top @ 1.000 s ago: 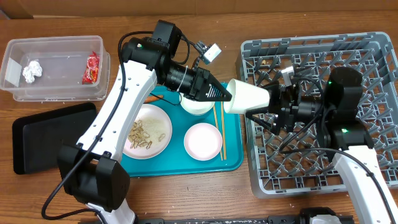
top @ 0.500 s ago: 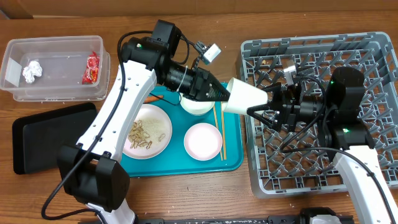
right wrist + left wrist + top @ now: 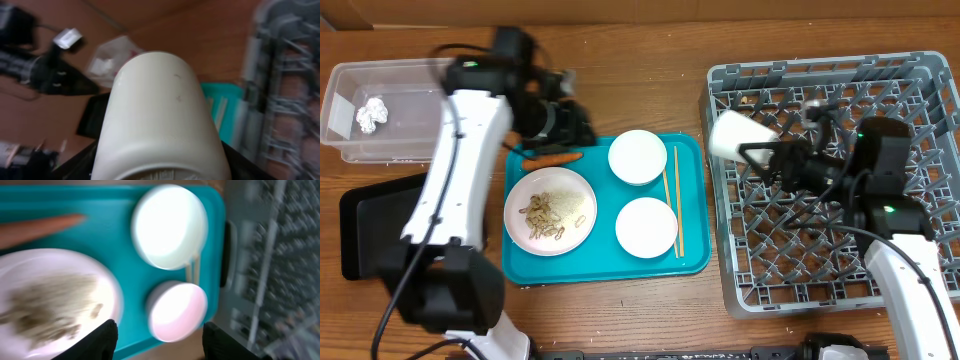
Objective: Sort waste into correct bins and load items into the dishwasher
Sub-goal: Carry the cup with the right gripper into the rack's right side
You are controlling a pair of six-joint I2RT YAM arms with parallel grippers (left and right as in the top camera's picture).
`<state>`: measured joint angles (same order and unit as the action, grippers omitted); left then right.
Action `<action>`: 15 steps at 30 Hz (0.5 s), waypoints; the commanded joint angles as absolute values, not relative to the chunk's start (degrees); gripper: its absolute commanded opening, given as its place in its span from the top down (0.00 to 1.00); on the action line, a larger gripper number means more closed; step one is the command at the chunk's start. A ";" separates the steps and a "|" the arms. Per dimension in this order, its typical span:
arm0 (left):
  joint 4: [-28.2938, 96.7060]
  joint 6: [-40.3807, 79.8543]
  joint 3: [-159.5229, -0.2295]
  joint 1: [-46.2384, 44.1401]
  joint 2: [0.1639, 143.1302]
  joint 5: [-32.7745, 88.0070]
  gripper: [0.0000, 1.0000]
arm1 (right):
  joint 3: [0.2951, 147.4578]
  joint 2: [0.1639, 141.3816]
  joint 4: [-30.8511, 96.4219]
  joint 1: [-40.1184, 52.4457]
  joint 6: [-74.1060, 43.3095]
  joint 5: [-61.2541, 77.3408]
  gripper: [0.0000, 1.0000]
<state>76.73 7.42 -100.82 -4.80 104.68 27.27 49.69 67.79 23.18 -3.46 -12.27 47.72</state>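
Observation:
My right gripper point(image 3: 754, 152) point(image 3: 160, 167) is shut on the whitish cup point(image 3: 731, 135) point(image 3: 160, 110) and holds it on its side above the left part of the grey dishwasher rack point(image 3: 880, 290). My left gripper point(image 3: 580, 128) point(image 3: 160, 342) is open and empty, above the teal tray's far left corner, close to the orange carrot point(image 3: 552, 157) point(image 3: 40, 227). On the tray lie the plate point(image 3: 575, 225) point(image 3: 50, 265) with beige scraps point(image 3: 542, 215), two white bowls point(image 3: 638, 157) point(image 3: 646, 227) and the chopsticks point(image 3: 670, 200). The clear tub point(image 3: 405, 150) holds the paper ball point(image 3: 370, 115). The red wrapper is hidden.
A shallow black tray point(image 3: 375, 225) lies at the left, in front of the tub. The teal tray point(image 3: 610, 262) sits between the two arms. The left arm point(image 3: 460, 150) reaches across the tub's right end. The rack's near lattice wall point(image 3: 800, 300) stands higher than the table.
The left gripper has opened, let go of the cup and swung back left over the tray's corner. The right gripper now holds the cup alone, a little farther right over the rack.

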 commanded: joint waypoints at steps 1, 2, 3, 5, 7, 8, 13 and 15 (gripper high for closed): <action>76.97 9.89 -101.43 0.45 98.35 17.26 0.43 | 53.78 65.01 30.24 -9.06 -12.43 30.50 0.72; 77.01 9.89 -101.43 1.78 97.67 16.86 0.42 | 55.37 64.77 33.45 -10.79 -12.36 27.66 0.72; 77.10 9.89 -101.43 2.76 97.25 16.67 0.42 | 57.04 64.62 36.40 -12.34 -11.92 25.15 0.73; 77.36 9.89 -101.43 5.32 96.57 16.29 0.42 | 63.00 64.62 46.19 -17.10 -11.68 15.59 0.75; 77.56 9.89 -101.41 6.24 96.62 16.25 0.42 | 67.07 64.62 53.25 -20.56 -10.44 9.06 0.76; 77.56 9.89 -101.41 6.39 96.64 16.21 0.42 | 67.92 64.64 55.05 -21.50 -10.37 7.31 0.76; 77.10 9.87 -101.41 6.31 96.64 16.05 0.42 | 69.12 65.14 64.23 -27.44 -10.22 -2.92 0.76; 76.86 9.89 -101.41 6.31 96.64 16.05 0.42 | 68.75 66.39 66.72 -29.43 -10.22 -5.23 0.76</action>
